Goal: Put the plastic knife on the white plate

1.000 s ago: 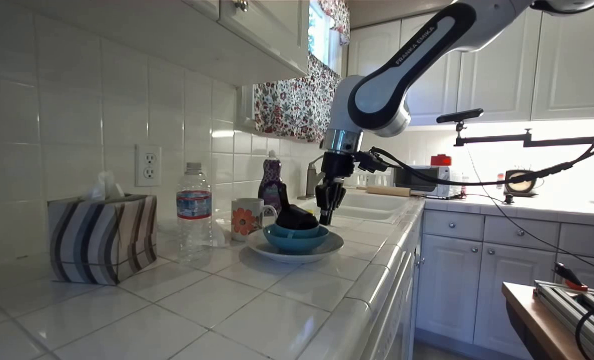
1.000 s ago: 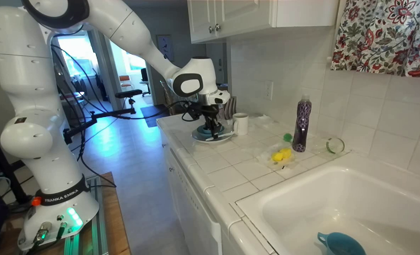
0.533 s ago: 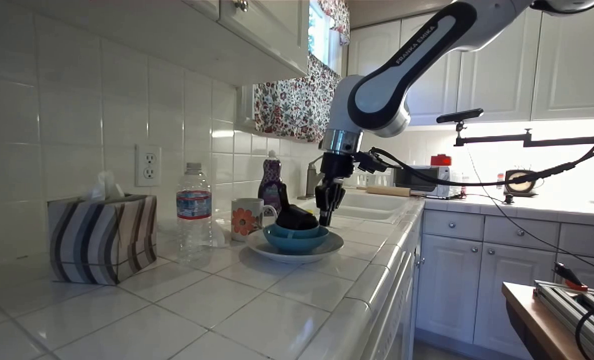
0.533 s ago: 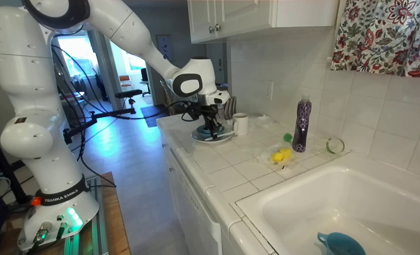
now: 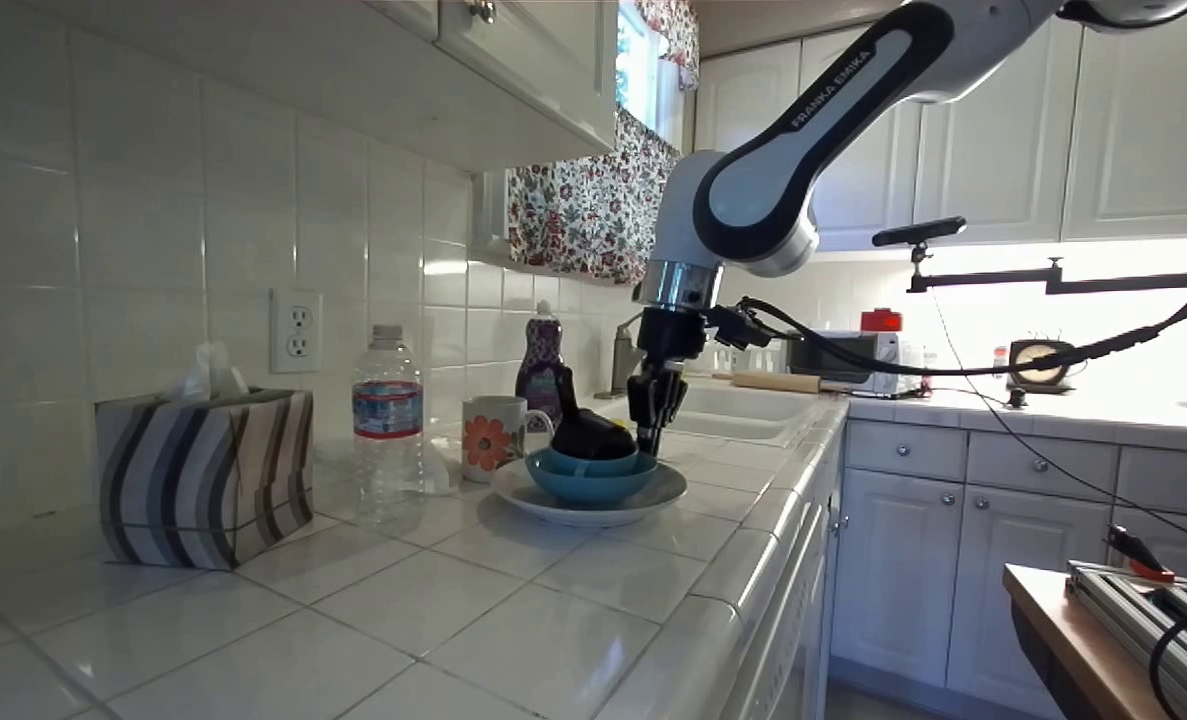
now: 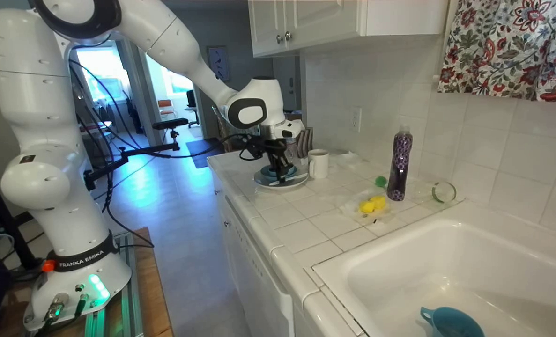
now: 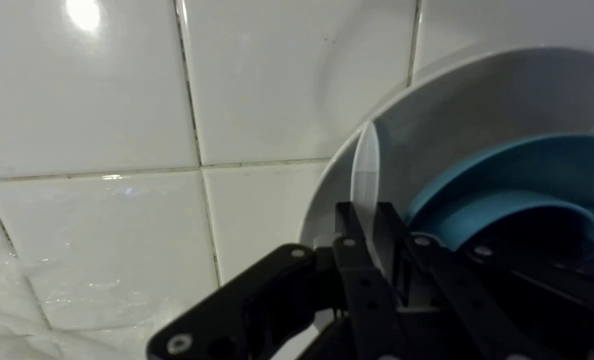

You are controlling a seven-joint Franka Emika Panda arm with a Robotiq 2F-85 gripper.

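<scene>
Two parts of the task, picking up and carrying, look done; setting down and letting go appear to be what is left. Left to right in the wrist view, the tiled counter [image 7: 101,240] comes first, then the white plate [image 7: 447,110], and just inside its rim the plastic knife [image 7: 366,162], over the plate and not over the tiles. The claw [image 7: 367,206] has a jaw on either side of the knife with no clear gap, so I judge it to be grasping the knife; farther right, the teal-blue bowl [image 7: 537,160] takes up much of the plate. Whether the knife touches the plate or hangs just above it, I cannot tell, so a slight lowering may be needed before release. As for direction, in the wrist view the long axis runs nearly straight up and down, a rounded, tapering end at the top beside the rim, the rest lost within the claw. In an exterior view the axis lies mostly sideways, with a slight slant, across the near part of the plate, the left end over the plate and the right end pointing toward the mug [image 6: 318,164] and reaching about as far as the rim. Which end is blade and which handle, I cannot make out.
</scene>
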